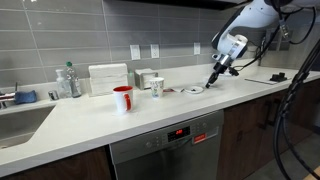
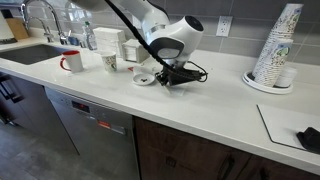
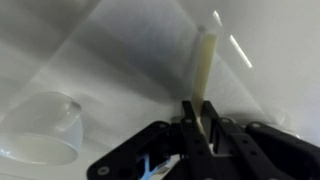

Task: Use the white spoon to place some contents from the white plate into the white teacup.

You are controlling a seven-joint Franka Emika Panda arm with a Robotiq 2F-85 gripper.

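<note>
Gripper (image 3: 197, 118) is pinching the white spoon (image 3: 204, 65) tight, low over the counter (image 1: 150, 120) midway between its front and back edges, white plate (image 1: 193, 91) just beside it.

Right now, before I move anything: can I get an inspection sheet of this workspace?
Surface: white countertop, with a sink at one end.
Job's things: white plate with dark bits, just beside the gripper; white spoon held by its handle; white teacup close by in the wrist view.
Clutter: red mug, white cup with greenish marks, bottles, stack of paper cups.
Grippers: gripper shut on the white spoon.
Cables: black cable hangs past the counter's front.
Surroundings: dishwasher under the counter, wall outlets, grey tiled wall.
</note>
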